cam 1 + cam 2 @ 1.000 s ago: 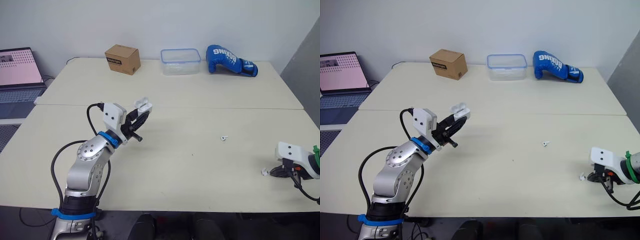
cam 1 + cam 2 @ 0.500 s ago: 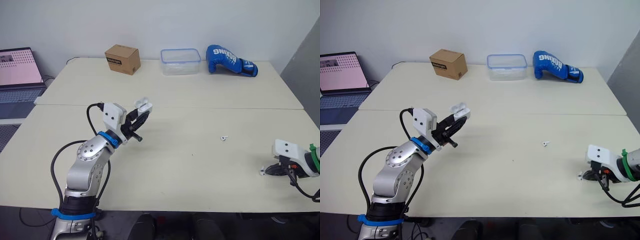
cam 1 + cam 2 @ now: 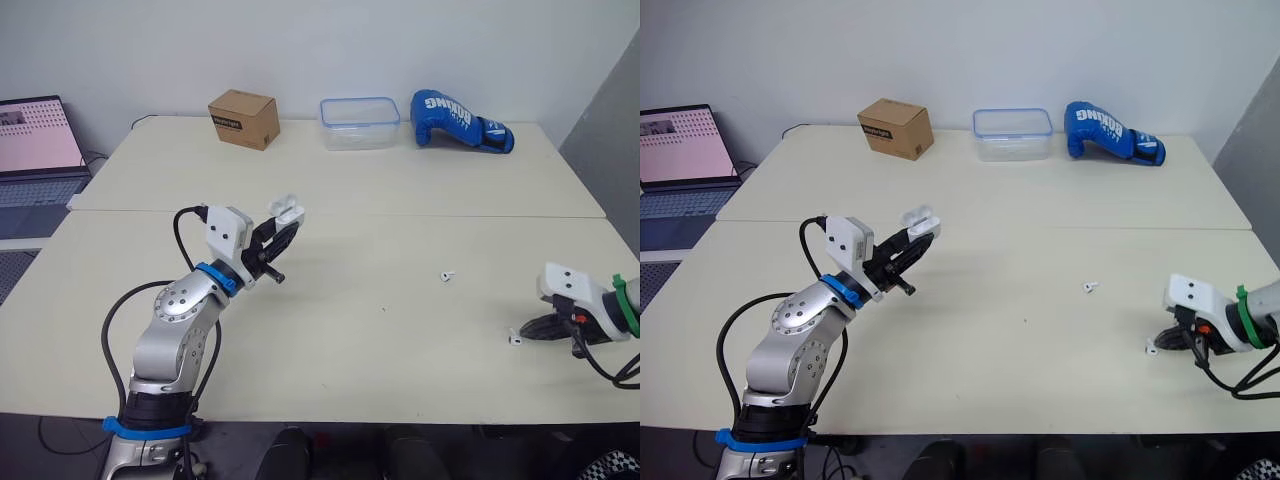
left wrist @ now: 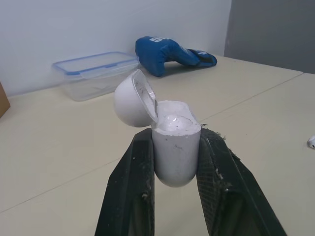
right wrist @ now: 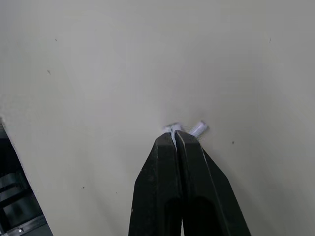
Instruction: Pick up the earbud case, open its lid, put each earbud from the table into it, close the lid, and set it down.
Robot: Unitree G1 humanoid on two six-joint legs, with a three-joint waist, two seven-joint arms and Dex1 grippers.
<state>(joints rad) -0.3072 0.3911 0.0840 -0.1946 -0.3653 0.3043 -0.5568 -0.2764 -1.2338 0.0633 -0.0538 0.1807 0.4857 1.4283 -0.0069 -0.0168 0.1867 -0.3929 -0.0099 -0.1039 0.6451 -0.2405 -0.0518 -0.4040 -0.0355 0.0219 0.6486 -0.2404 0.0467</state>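
Note:
My left gripper [image 3: 281, 224] is raised over the left half of the table and shut on the white earbud case [image 4: 175, 142], whose lid [image 4: 133, 101] is hinged open. The case [image 3: 286, 209] stands upright between the black fingers [image 4: 130, 191]. Low at the table's right front, my right gripper [image 5: 174, 135] has its fingers pressed together on a small white earbud [image 5: 197, 129], whose stem sticks out beside the tips. That earbud [image 3: 515, 338] sits right at the tabletop. A second earbud [image 3: 446, 274] lies loose on the table, further in and to the left of the right gripper [image 3: 527, 332].
Along the far edge stand a cardboard box [image 3: 243, 118], a clear plastic container with a blue rim [image 3: 360, 122] and a blue boxing glove [image 3: 460, 120]. A laptop [image 3: 38, 135] sits off the table at the far left.
My right gripper has slid a little leftward along the front of the table, with the earbud at its tips. The left arm and the open case have stayed put.

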